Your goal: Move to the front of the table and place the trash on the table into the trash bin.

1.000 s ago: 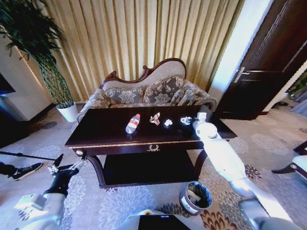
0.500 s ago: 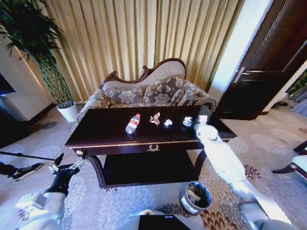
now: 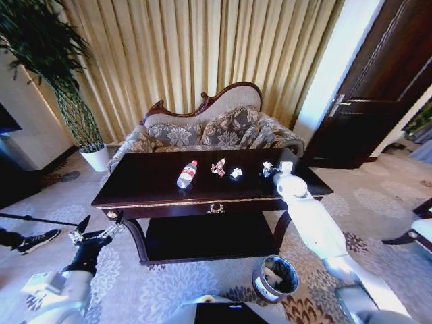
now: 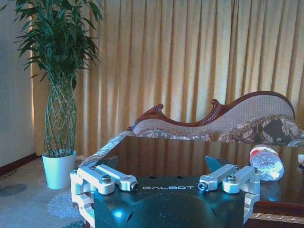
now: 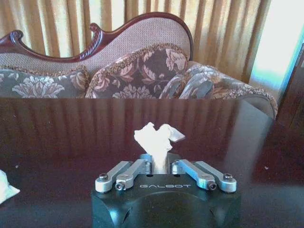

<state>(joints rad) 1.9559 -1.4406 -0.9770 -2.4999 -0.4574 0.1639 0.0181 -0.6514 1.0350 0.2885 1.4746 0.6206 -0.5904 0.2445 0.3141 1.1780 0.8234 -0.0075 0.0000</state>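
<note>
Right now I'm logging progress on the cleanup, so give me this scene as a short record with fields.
surface: dark mahogany wooden table with gold trim
right gripper: over the table's right end, shut on a crumpled white paper scrap
left gripper: low at the table's front left, open, holding nothing
still on table: clear plastic bottle with red cap, pinkish-brown wrapper, small white paper ball
round dark trash bin: on the carpet, front right of the table
</note>
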